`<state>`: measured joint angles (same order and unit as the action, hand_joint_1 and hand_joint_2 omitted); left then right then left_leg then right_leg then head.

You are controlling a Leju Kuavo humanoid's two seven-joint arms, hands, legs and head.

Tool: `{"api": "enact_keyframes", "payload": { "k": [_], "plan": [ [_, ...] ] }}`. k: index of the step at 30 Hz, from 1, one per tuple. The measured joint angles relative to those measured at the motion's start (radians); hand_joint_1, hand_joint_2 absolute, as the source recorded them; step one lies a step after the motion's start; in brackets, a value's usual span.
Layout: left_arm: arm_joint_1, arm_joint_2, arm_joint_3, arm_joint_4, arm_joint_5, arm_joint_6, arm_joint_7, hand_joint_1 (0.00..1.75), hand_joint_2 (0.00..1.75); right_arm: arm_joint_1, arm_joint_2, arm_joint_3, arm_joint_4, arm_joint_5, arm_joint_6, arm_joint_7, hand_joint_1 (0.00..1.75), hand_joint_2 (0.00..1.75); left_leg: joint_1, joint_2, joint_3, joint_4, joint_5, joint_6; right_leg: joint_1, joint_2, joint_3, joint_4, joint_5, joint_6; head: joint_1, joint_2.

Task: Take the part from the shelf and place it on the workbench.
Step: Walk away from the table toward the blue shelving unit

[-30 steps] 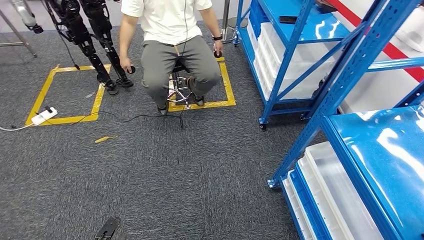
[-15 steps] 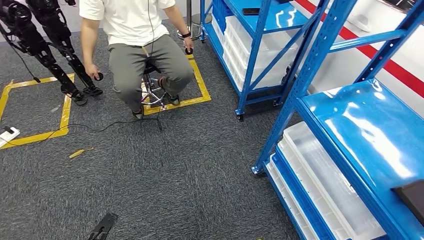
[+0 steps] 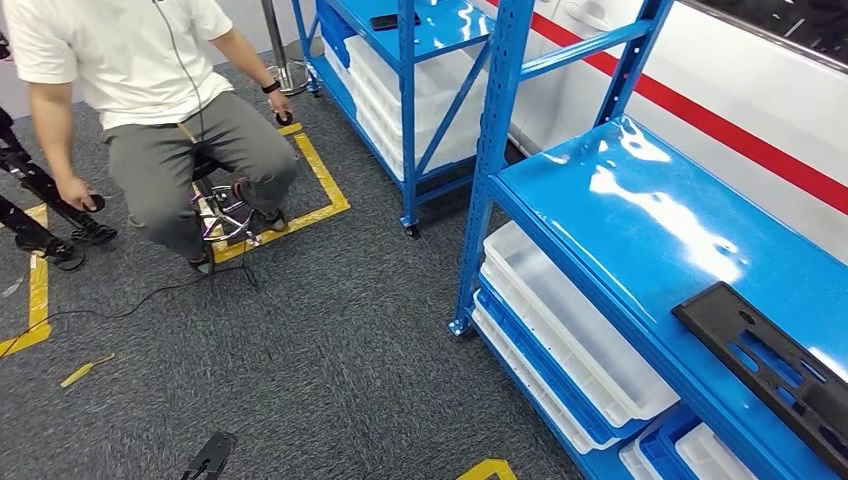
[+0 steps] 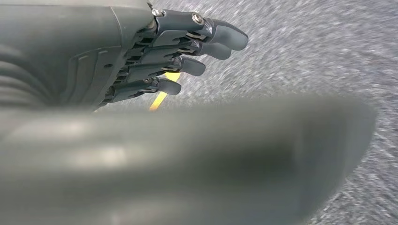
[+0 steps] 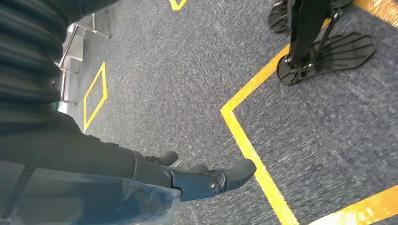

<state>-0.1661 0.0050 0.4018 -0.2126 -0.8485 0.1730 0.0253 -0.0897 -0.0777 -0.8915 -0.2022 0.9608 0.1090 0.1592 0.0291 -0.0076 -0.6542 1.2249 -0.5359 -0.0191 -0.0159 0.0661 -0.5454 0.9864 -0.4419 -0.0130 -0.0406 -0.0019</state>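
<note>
The part [image 3: 770,365] is a flat black plate with cut-outs. It lies on the glossy top board of the blue shelf [image 3: 650,215] at the right of the head view, partly cut off by the picture's edge. My left hand [image 4: 155,56] hangs over grey carpet with its fingers stretched out and nothing in them. Over carpet marked with yellow tape, my right hand [image 5: 187,176] also has its fingers extended and holds nothing. Both hands are well away from the part.
A person [image 3: 150,110] sits on a stool at the upper left, a controller in each hand. White bins [image 3: 570,330] fill the lower shelf levels. A second blue rack [image 3: 420,70] stands further back. Yellow floor tape [image 3: 315,185] and a cable [image 3: 130,305] cross the carpet.
The camera has swung to the right, so the person and floor marks slid left. The near shelf has come closer and the black part has come into view on it.
</note>
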Motion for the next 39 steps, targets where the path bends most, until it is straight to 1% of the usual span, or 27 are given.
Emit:
{"api": "enact_keyframes", "payload": {
  "k": [2,4,6,7,9,11,13,14,15,16,17,19,20,21,22,23,25,26,28,29,30,31,33,35,37,38,39],
  "plan": [
    [-0.001,0.001,0.0,0.0,0.001,0.0,0.0,0.0,1.75,0.0,0.0,0.0,0.0,0.003,-0.008,-0.002,0.0,1.75,0.004,-0.035,0.052,-0.12,0.061,0.002,0.001,0.029,-0.004,0.009,-0.004,0.005,0.0,0.0],
    [-0.002,0.001,0.002,0.0,0.006,-0.002,-0.001,0.0,1.75,0.0,0.001,0.0,-0.001,0.004,-0.013,-0.004,0.0,1.75,0.003,-0.066,0.073,-0.174,0.075,0.008,0.003,0.05,-0.016,0.014,-0.005,0.015,0.0,0.0],
    [-0.004,0.001,0.005,0.0,0.012,-0.006,-0.004,0.0,1.75,0.003,0.002,-0.002,-0.001,-0.003,0.0,-0.011,0.0,1.75,-0.003,-0.054,0.071,-0.178,0.077,0.022,0.002,0.069,-0.03,0.011,-0.001,0.029,0.0,0.0],
    [-0.006,0.001,0.007,0.0,0.013,-0.01,-0.007,0.0,1.75,0.005,0.002,-0.005,-0.001,-0.013,0.02,-0.02,0.0,1.75,-0.004,-0.042,0.073,-0.185,0.082,0.032,0.001,0.063,-0.036,0.014,-0.001,0.035,0.0,0.0],
    [-0.01,0.0,0.01,0.0,0.015,-0.021,-0.015,0.0,1.75,0.006,0.003,-0.016,-0.001,-0.036,0.075,-0.044,0.0,1.75,-0.003,-0.018,0.077,-0.201,0.092,0.05,0.003,0.014,-0.063,0.057,-0.023,0.037,0.003,0.0],
    [-0.01,0.0,0.018,0.0,0.019,-0.03,-0.02,0.0,1.75,0.002,0.007,-0.029,-0.001,-0.056,0.126,-0.056,0.0,1.75,-0.005,0.011,0.077,-0.207,0.096,0.058,0.002,-0.041,-0.126,0.175,-0.078,0.03,0.006,0.0],
    [-0.01,-0.001,0.029,0.0,0.023,-0.036,-0.022,0.0,1.75,0.0,0.01,-0.042,-0.001,-0.07,0.164,-0.058,0.0,1.75,-0.007,0.041,0.074,-0.207,0.096,0.059,-0.004,-0.054,-0.182,0.281,-0.116,0.035,0.007,0.0],
    [-0.01,-0.001,0.033,0.0,0.024,-0.038,-0.023,0.0,1.75,0.002,0.012,-0.048,-0.001,-0.074,0.176,-0.058,0.0,1.75,-0.008,0.054,0.072,-0.207,0.095,0.058,-0.007,-0.057,-0.183,0.287,-0.114,0.043,0.007,0.0],
    [-0.01,-0.003,0.037,0.0,0.026,-0.04,-0.023,0.0,1.75,0.003,0.012,-0.054,-0.001,-0.076,0.183,-0.058,0.0,1.75,-0.007,0.067,0.072,-0.207,0.095,0.057,-0.01,-0.062,-0.162,0.251,-0.098,0.053,0.007,0.0],
    [-0.01,-0.004,0.041,0.0,0.027,-0.041,-0.023,0.0,1.75,0.004,0.012,-0.057,-0.001,-0.076,0.186,-0.058,0.0,1.75,-0.006,0.08,0.072,-0.206,0.095,0.053,-0.012,-0.078,-0.121,0.181,-0.075,0.062,0.007,0.0],
    [-0.01,-0.005,0.044,0.0,0.029,-0.042,-0.024,0.0,1.75,0.003,0.013,-0.059,-0.001,-0.074,0.187,-0.058,0.0,1.75,-0.008,0.092,0.074,-0.206,0.094,0.048,-0.013,-0.107,-0.081,0.109,-0.052,0.067,0.008,0.0],
    [-0.009,-0.006,0.052,-0.001,0.031,-0.042,-0.027,0.0,1.75,-0.003,0.013,-0.06,-0.002,-0.071,0.188,-0.057,0.0,1.75,-0.013,0.117,0.082,-0.205,0.087,0.031,-0.007,-0.158,-0.03,0.019,-0.02,0.063,0.007,0.0],
    [-0.009,-0.005,0.056,-0.001,0.031,-0.041,-0.028,0.0,1.75,-0.004,0.013,-0.06,-0.002,-0.07,0.188,-0.056,0.0,1.75,-0.015,0.13,0.089,-0.205,0.082,0.023,-0.003,-0.166,-0.029,0.011,-0.013,0.055,0.007,0.0],
    [-0.01,-0.006,0.059,-0.001,0.032,-0.041,-0.029,0.0,1.75,-0.004,0.013,-0.06,-0.002,-0.069,0.188,-0.054,0.0,1.75,-0.014,0.144,0.096,-0.207,0.079,0.016,0.001,-0.156,-0.03,0.01,-0.008,0.049,0.006,0.0],
    [-0.012,-0.006,0.061,-0.002,0.032,-0.04,-0.03,0.0,1.75,-0.003,0.013,-0.062,-0.002,-0.069,0.187,-0.053,0.0,1.75,-0.011,0.15,0.101,-0.205,0.075,0.009,-0.006,-0.14,-0.029,0.009,-0.005,0.04,0.005,0.0],
    [-0.014,-0.007,0.064,-0.002,0.033,-0.04,-0.031,0.0,1.75,-0.002,0.013,-0.063,-0.002,-0.068,0.187,-0.05,0.0,1.75,-0.006,0.136,0.102,-0.195,0.064,0.003,-0.011,-0.126,-0.027,0.007,-0.002,0.033,0.003,0.0],
    [-0.012,-0.007,0.069,-0.003,0.033,-0.039,-0.033,0.0,1.75,-0.003,0.014,-0.066,-0.002,-0.068,0.188,-0.048,0.0,1.75,0.001,0.069,0.073,-0.116,0.008,-0.005,-0.022,-0.097,-0.022,0.005,0.005,0.015,0.0,0.0],
    [-0.009,-0.007,0.072,-0.003,0.033,-0.039,-0.033,0.0,1.75,-0.004,0.015,-0.068,-0.002,-0.069,0.189,-0.047,0.0,1.75,0.001,0.033,0.044,-0.049,-0.032,-0.006,-0.018,-0.082,-0.023,0.006,0.007,0.009,-0.002,0.0],
    [-0.002,-0.007,0.078,-0.003,0.033,-0.039,-0.032,0.0,1.75,-0.005,0.017,-0.072,-0.002,-0.07,0.19,-0.048,0.0,1.75,0.0,0.006,-0.015,0.072,-0.083,-0.004,-0.01,-0.049,-0.026,0.006,0.008,0.003,-0.003,0.0],
    [0.0,-0.007,0.08,-0.003,0.033,-0.038,-0.032,0.0,1.75,-0.004,0.017,-0.073,-0.002,-0.068,0.19,-0.048,0.0,1.75,0.001,0.003,-0.025,0.088,-0.078,-0.001,-0.008,-0.032,-0.026,0.007,0.009,0.002,-0.003,0.0],
    [0.001,-0.007,0.081,-0.003,0.032,-0.038,-0.032,0.0,1.75,-0.003,0.018,-0.074,-0.002,-0.066,0.189,-0.048,0.0,1.75,0.001,0.002,-0.016,0.063,-0.052,0.002,-0.006,-0.016,-0.025,0.008,0.009,0.002,-0.003,0.0],
    [0.001,-0.007,0.082,-0.003,0.031,-0.038,-0.032,0.0,1.75,-0.002,0.018,-0.074,-0.002,-0.064,0.188,-0.047,0.0,1.75,0.001,-0.006,0.009,0.005,-0.013,0.005,-0.005,0.0,-0.023,0.009,0.009,0.002,-0.003,0.0],
    [0.001,-0.007,0.083,-0.003,0.028,-0.037,-0.033,0.0,1.75,-0.002,0.019,-0.075,-0.002,-0.063,0.187,-0.047,0.0,1.75,0.002,-0.045,0.067,-0.127,0.05,0.013,-0.003,0.028,-0.024,0.012,0.009,0.005,-0.002,0.0],
    [0.0,-0.007,0.083,-0.003,0.023,-0.036,-0.033,0.0,1.75,-0.002,0.021,-0.075,-0.002,-0.063,0.187,-0.047,0.0,1.75,-0.001,-0.065,0.089,-0.183,0.067,0.02,0.0,0.049,-0.033,0.013,0.012,0.015,-0.002,0.0],
    [-0.002,-0.008,0.083,-0.004,0.016,-0.036,-0.041,0.0,1.75,0.001,0.021,-0.076,-0.002,-0.062,0.186,-0.047,0.0,1.75,-0.005,-0.042,0.089,-0.193,0.073,0.033,0.002,0.064,-0.044,0.008,0.019,0.03,-0.002,0.0],
    [-0.004,-0.01,0.083,-0.004,0.013,-0.043,-0.054,0.0,1.75,0.003,0.021,-0.076,-0.002,-0.062,0.186,-0.048,0.0,1.75,-0.005,-0.032,0.091,-0.201,0.08,0.042,0.003,0.053,-0.051,0.012,0.018,0.035,-0.001,0.0],
    [-0.006,-0.011,0.083,-0.005,0.013,-0.061,-0.074,0.0,1.31,0.004,0.02,-0.076,-0.002,-0.061,0.185,-0.049,0.0,1.75,-0.005,-0.02,0.092,-0.211,0.087,0.05,0.005,0.031,-0.065,0.031,0.007,0.036,0.0,0.0]
  ]
}}
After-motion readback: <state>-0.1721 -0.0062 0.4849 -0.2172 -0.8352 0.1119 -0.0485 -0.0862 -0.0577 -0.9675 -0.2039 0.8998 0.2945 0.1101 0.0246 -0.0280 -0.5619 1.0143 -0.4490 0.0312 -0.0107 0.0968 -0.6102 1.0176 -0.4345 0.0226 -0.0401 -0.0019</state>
